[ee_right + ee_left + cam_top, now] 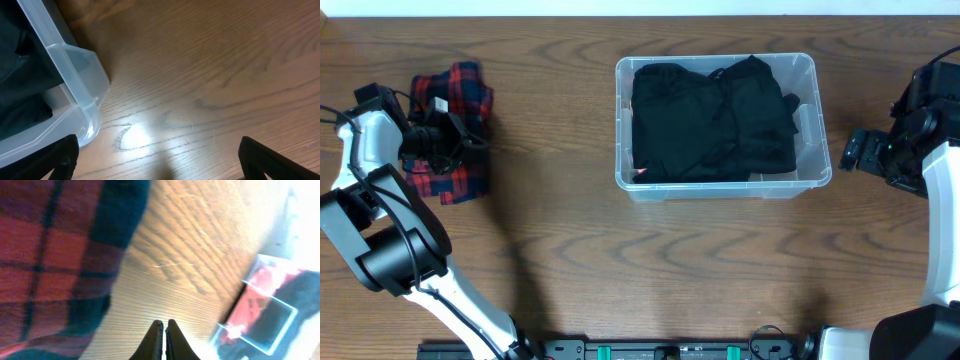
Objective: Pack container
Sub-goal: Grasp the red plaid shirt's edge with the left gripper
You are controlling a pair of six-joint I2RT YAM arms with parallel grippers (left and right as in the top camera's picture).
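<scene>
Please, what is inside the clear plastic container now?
Black clothing fills most of the container. A small pink spot shows at one corner. Anything beneath the clothing is covered and cannot be seen.

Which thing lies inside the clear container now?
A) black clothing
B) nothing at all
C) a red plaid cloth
A: black clothing fills the container, while the red plaid cloth lies outside it on the table.
</scene>
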